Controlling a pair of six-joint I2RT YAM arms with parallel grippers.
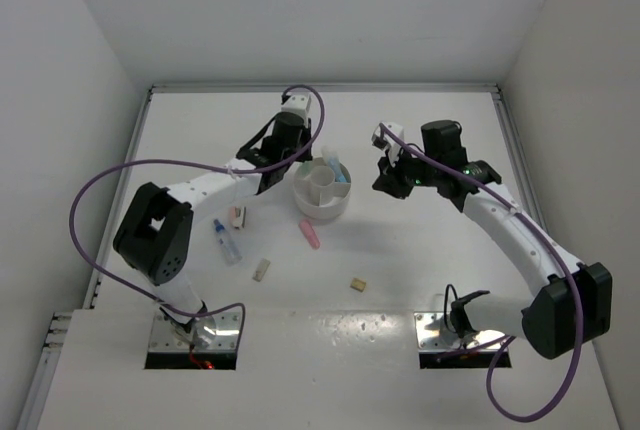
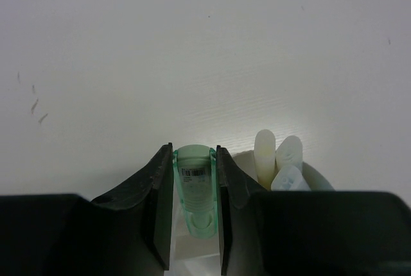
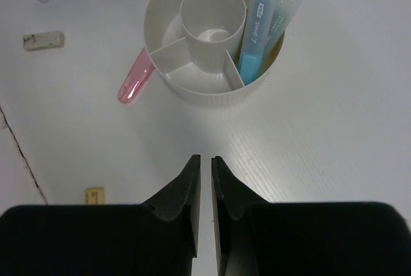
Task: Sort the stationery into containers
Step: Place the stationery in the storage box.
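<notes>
My left gripper (image 1: 300, 157) is shut on a pastel green marker (image 2: 194, 186) and holds it just over the left back rim of the round white divided bowl (image 1: 322, 214). In the left wrist view the bowl's rim (image 2: 313, 172) shows beside my fingers, with a yellow marker (image 2: 264, 153) and pale blue ones inside. My right gripper (image 1: 388, 180) hovers right of the bowl, shut and empty (image 3: 205, 158). In the right wrist view the bowl (image 3: 192, 91) holds blue markers (image 3: 253, 32). A pink marker (image 3: 135, 76) lies against the bowl's outside (image 1: 310, 235).
A clear blue-capped tube (image 1: 227, 242) lies left of the bowl. Tan eraser blocks lie at the left (image 1: 238, 216), front left (image 1: 262, 270) and front (image 1: 358, 284). White walls enclose the table at the back and sides.
</notes>
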